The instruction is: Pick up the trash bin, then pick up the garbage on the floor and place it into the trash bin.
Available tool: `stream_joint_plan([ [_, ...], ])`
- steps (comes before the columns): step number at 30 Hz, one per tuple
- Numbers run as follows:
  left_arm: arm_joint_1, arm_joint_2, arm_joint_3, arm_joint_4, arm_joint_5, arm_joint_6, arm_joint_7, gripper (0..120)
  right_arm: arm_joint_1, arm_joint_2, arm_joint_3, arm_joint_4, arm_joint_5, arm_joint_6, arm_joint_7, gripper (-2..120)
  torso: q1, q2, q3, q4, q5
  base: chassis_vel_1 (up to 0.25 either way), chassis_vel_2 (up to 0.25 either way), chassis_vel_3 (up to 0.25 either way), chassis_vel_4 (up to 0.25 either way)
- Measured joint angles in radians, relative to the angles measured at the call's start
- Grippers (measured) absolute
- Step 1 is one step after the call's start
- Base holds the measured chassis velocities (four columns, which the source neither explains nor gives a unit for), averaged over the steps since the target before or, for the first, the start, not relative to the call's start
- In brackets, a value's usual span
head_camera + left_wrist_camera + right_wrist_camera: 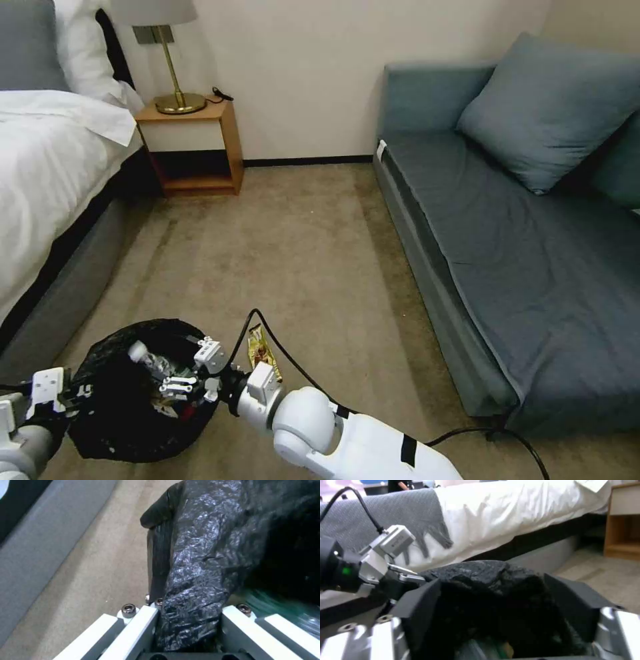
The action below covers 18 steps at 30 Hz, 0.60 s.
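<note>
The trash bin [127,427], lined with a crinkled black bag, hangs low at the left above the floor [313,267]. My left gripper [70,393] is shut on its rim; in the left wrist view its fingers [143,625] pinch the bag's fold [193,580]. My right gripper [187,368] hovers open over the bin's mouth with nothing between its dark pads [420,600]. A clear bottle [150,358] with a green label lies inside the bin. One piece of garbage, a gold-brown snack wrapper [262,353], lies on the carpet just right of the bin.
A bed [47,173] with white sheets runs along the left. A wooden nightstand [193,140] with a lamp stands by the far wall. A blue-grey sofa [527,253] fills the right. Open carpet lies between them. A black cable [467,437] trails from my right arm.
</note>
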Motion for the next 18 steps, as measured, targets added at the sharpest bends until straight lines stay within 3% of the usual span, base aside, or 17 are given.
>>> stream_joint_plan([
  [6,-0.001,0.004,-0.013,0.003,-0.007,0.000,0.001,3,-0.035,-0.030,0.040,-0.005,-0.099,0.025,0.043,99,0.000,0.000,0.000,0.0000,0.0001,0.000,0.000,0.000,0.000],
  [12,-0.003,0.003,-0.045,0.023,-0.025,0.000,0.004,3,-0.162,-0.110,0.204,-0.007,-0.287,0.116,0.066,100,0.000,0.000,0.000,-0.0001,0.0003,0.000,0.000,0.000,0.000],
  [18,-0.002,-0.007,-0.065,0.035,-0.038,0.000,0.013,3,-0.264,-0.163,0.337,-0.006,-0.339,0.198,0.037,100,0.000,0.000,0.000,0.0000,0.0003,0.000,0.000,0.000,0.000],
])
